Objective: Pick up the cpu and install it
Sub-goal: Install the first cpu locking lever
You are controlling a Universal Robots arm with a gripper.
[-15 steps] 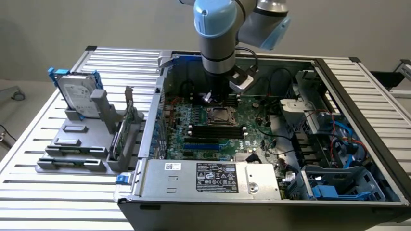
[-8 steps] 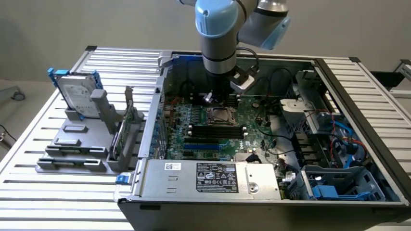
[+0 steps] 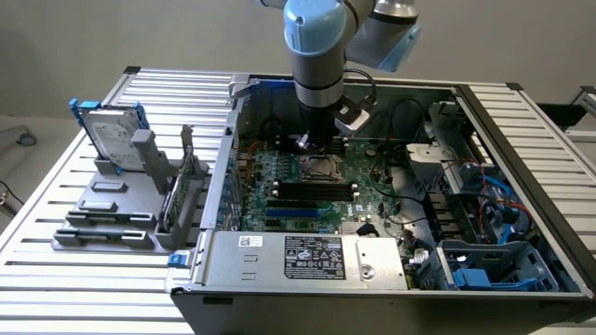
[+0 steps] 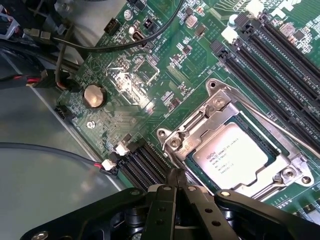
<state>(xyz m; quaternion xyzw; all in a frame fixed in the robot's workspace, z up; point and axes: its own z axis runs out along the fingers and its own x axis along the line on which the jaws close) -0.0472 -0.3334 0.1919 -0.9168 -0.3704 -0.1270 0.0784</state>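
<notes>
Inside the dark metal-framed socket point(image 4: 220, 106) lies the small silver square cpu point(image 4: 237, 155); the black gripper point(image 4: 176, 177) (closed together, empty) hovers beside.

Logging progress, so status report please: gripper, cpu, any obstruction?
Gripper shut, empty, just beside the socket. Cpu lying in the socket. Nothing covering it.

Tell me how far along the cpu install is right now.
Done, by the look of it: the cpu lies flat inside the socket's metal frame on the motherboard. In hand: nothing; the hand is shut and empty, hovering close to a corner of that frame. Left: little that I can see; whether the frame is latched down I cannot tell.
</notes>
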